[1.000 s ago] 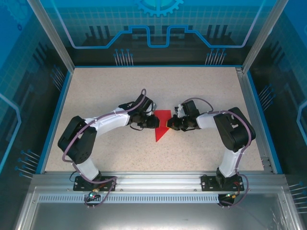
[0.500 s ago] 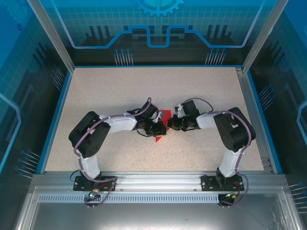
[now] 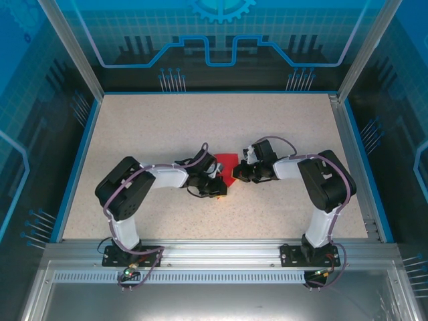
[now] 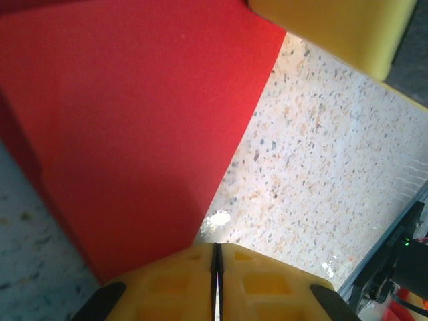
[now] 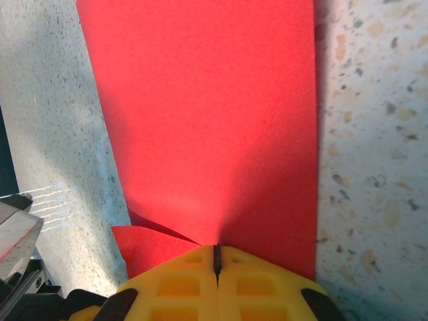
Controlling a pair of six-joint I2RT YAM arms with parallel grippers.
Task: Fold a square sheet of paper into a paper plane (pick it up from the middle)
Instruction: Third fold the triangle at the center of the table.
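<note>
The red square sheet of paper (image 3: 226, 162) lies folded into a pointed wedge, the half-formed paper plane, at the table's middle. My left gripper (image 3: 221, 189) covers its near tip. In the left wrist view the paper (image 4: 134, 120) narrows toward my left gripper (image 4: 216, 249), whose jaws are shut to a thin slit at the paper's edge. My right gripper (image 3: 235, 175) sits at the paper's right side. In the right wrist view the paper (image 5: 207, 114) runs under my right gripper (image 5: 216, 251), also shut, with a loose flap (image 5: 150, 244) lifting to the left.
The speckled table (image 3: 147, 127) has free room on all sides of the paper. A blue rim (image 3: 80, 154) and metal frame posts bound it. A yellow finger of the right gripper (image 4: 334, 27) shows at the top right of the left wrist view.
My left arm swung right and nearer, over the paper's lower tip, hiding it from above, and its jaws closed. The right arm stayed where it was.
</note>
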